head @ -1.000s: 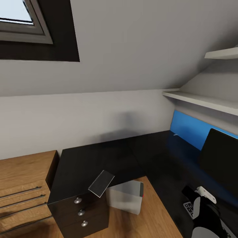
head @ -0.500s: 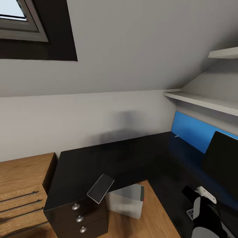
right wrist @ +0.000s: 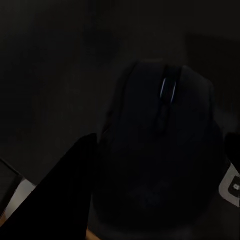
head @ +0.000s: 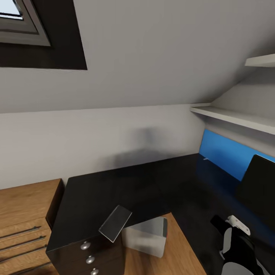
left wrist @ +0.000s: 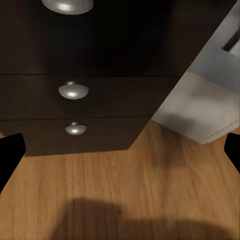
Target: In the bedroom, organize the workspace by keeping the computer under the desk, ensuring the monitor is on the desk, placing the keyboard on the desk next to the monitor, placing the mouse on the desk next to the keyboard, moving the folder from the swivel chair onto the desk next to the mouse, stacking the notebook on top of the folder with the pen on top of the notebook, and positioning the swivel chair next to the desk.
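The black L-shaped desk (head: 114,187) fills the middle of the head view, its drawers (left wrist: 75,90) at the near left end. The notebook (head: 115,223) lies tilted over the desk's front edge above the drawers. Under the desk stands the light grey computer (head: 147,236), also (left wrist: 210,107). The monitor (head: 259,191) stands on the desk at far right. My right gripper (right wrist: 160,150) is shut on the dark mouse (right wrist: 165,165), a finger along each side, above the dark desk top. My left gripper (left wrist: 120,155) hangs open low in front of the drawers, with nothing between its fingers.
A light wooden drawer chest (head: 23,214) stands left of the desk. A blue wall panel (head: 223,154) runs behind the monitor, with white shelves (head: 236,118) above it. The sloped ceiling with a skylight (head: 23,23) hangs over the desk. Wood floor (left wrist: 125,185) lies below the drawers.
The whole picture has shifted: the camera has come closer to the desk. The keyboard corner beside my right arm has slid almost wholly behind it. Both arms hold their pose.
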### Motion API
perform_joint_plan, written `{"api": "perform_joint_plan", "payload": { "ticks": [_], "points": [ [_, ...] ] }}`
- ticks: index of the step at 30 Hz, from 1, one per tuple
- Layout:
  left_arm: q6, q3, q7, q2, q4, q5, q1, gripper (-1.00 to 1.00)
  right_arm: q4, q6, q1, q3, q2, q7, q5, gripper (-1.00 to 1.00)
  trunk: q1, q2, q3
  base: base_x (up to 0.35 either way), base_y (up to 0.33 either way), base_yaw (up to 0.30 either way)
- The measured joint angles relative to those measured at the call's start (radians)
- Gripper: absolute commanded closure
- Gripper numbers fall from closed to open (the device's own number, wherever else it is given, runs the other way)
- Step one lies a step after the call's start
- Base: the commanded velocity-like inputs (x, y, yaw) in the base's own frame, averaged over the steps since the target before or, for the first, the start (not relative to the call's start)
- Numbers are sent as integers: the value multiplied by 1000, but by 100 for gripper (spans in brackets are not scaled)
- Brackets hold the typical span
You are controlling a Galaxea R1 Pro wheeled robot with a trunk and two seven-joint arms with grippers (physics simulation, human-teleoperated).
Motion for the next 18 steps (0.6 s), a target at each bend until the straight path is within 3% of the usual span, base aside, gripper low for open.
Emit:
{"api": "perform_joint_plan", "payload": {
  "ticks": [9,18],
  "points": [
    [-2,-3,0,0,0,0,0,-100,0,-1,0,0,-1,0,1,100,0,0,0,17,0,0],
    [-2,-3,4,-2,0,0,0,-100,-2,-1,0,0,-3,0,2,100,35,-63,-28,1,0,0]
  ]
}}
